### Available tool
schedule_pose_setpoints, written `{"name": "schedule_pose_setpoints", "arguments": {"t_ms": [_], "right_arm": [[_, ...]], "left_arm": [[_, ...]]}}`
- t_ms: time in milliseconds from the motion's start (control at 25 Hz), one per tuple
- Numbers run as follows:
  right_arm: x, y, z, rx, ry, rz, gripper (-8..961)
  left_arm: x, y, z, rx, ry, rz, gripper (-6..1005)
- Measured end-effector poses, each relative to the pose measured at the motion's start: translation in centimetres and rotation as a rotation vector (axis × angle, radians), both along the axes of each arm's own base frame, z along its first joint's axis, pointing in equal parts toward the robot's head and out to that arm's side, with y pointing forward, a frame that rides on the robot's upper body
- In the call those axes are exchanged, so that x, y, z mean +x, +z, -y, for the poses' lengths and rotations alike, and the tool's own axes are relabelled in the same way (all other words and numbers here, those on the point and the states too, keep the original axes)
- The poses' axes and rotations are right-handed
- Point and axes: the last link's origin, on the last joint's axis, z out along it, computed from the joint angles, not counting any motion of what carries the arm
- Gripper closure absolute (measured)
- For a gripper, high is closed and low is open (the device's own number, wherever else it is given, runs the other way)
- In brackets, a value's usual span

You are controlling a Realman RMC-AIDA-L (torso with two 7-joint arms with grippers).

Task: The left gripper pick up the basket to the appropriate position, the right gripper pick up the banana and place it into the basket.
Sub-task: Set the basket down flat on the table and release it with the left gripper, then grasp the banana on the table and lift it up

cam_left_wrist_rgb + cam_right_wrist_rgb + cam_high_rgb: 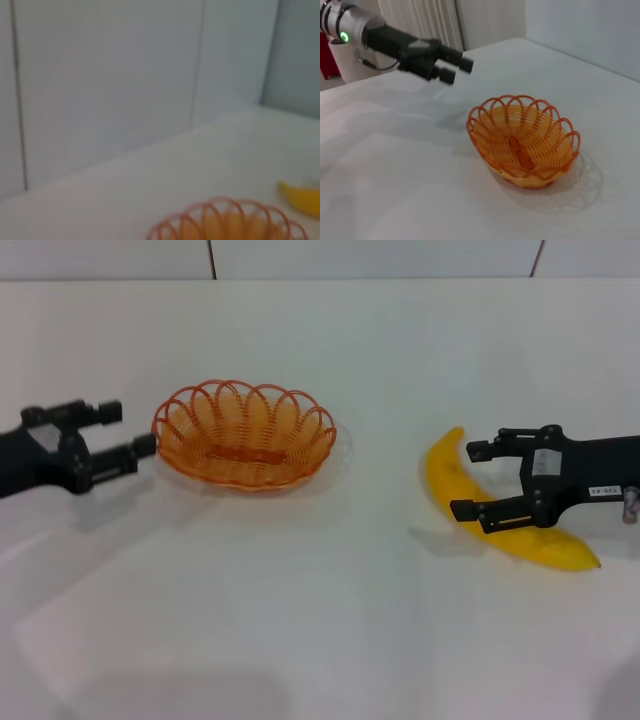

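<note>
- The basket (pixel 245 434) sits empty toward the far left part of the white surface (pixel 320 640), upright, nothing in it.
- The left hand (pixel 138 430) is level with the basket's rim on the side nearest the left edge, fingers spread, the nearer finger tip just beside or touching the loops; I cannot tell which. It holds nothing.
- The banana (pixel 500 505) lies flat near the right edge, well apart from the basket, its curve bowing toward the basket.
- The right hand (pixel 472 480) hangs over the banana's middle, fingers spread, one over it and the other beside its inner curve, not closed on it.
- Judgement: the basket looks light and springy, its open wire loops giving a good pinch point at the rim, though it may tip when lifted by one side.
- Judgement: the banana is smooth, fairly firm and bruisable; its thick middle is the balanced place to grip, gently.
</note>
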Motion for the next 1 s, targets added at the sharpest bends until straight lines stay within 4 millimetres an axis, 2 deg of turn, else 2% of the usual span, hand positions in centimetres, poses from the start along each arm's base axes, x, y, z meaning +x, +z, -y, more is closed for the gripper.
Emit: {"name": "schedule_pose_setpoints", "arguments": {"t_ms": [240, 520, 760, 1000], "right_arm": [[-0.6, 0.0, 0.4, -0.013, 0.02, -0.035, 63], [-0.6, 0.0, 0.2, 0.013, 0.016, -0.044, 63], [-0.8, 0.5, -0.9, 0.058, -0.003, 0.007, 63], [-2.4, -0.3, -2.1, 0.041, -0.019, 0.125, 63]], "left_arm": [[-1.3, -0.6, 1.4, -0.028, -0.011, -0.04, 334], [-2.0, -0.7, 1.8, -0.022, -0.008, -0.057, 333], [-2.2, -0.9, 1.9, -0.014, -0.013, -0.068, 333], [-2.4, -0.8, 1.7, -0.004, 0.001, -0.071, 332]]}}
